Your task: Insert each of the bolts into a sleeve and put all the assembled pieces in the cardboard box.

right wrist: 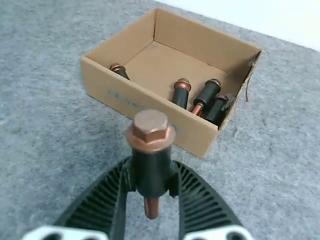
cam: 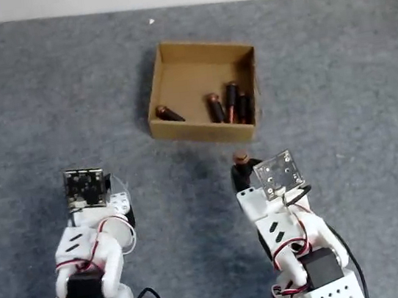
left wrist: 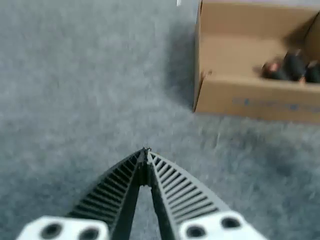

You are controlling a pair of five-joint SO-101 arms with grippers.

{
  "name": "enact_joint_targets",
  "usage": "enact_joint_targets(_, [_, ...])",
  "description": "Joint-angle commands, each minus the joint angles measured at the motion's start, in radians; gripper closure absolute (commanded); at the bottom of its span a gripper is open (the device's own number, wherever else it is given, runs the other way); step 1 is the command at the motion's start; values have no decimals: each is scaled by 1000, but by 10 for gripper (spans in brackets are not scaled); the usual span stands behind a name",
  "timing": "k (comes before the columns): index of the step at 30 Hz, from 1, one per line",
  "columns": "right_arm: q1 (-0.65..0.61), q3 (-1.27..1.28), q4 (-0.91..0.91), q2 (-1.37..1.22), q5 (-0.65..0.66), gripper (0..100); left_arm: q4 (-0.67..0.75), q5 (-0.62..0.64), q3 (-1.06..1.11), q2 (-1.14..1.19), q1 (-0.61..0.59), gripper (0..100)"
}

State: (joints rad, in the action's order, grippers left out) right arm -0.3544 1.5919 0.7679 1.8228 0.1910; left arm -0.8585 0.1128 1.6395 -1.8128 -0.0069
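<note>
1. The right gripper (right wrist: 150,171) is squeezing one piece (right wrist: 150,160) tight between its two fingers.
2. That piece is a black sleeve (right wrist: 150,175) with a copper bolt (right wrist: 150,132) going through it.
3. The piece is standing up. The bolt's six-sided head is sticking out on top, and its thin end is poking out under the sleeve.
4. The right gripper is holding the piece just in front of the box (cam: 204,130), near the box's right front corner. The piece is not touching the box.
5. The box is brown cardboard with low walls, and it is sitting open on the grey surface (cam: 349,54).
6. Four more pieces are lying down inside the box.
7. One piece (cam: 169,113) is lying alone by the left wall.
8. The other three pieces (cam: 230,104) are lying close together by the right wall, with their copper ends showing.
9. The left gripper (left wrist: 145,154) is pinched closed with nothing in it. Its two tips are touching each other.
10. The left gripper is hanging over the bare surface, in front of the box and off to its left, well apart from it.
</note>
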Motion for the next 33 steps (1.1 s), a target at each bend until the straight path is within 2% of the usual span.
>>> enact_joint_targets(1, [5, -79, 1, 13, 41, 993, 72, -12, 54, -4, -18, 989])
enact_joint_targets(7, [5, -163, -12, 13, 51, 993, -6, -12, 56, -1, -48, 988])
enact_joint_targets(12, [5, -188, -153, -136, 83, 993, -38, -12, 56, 2, -42, 986])
enact_joint_targets(24, [12, -705, -544, -1124, 84, 993, -48, -12, 56, 4, -42, 989])
enact_joint_targets(33, [12, -1127, -657, -1759, 81, 992, -68, -12, 56, 4, -42, 987])
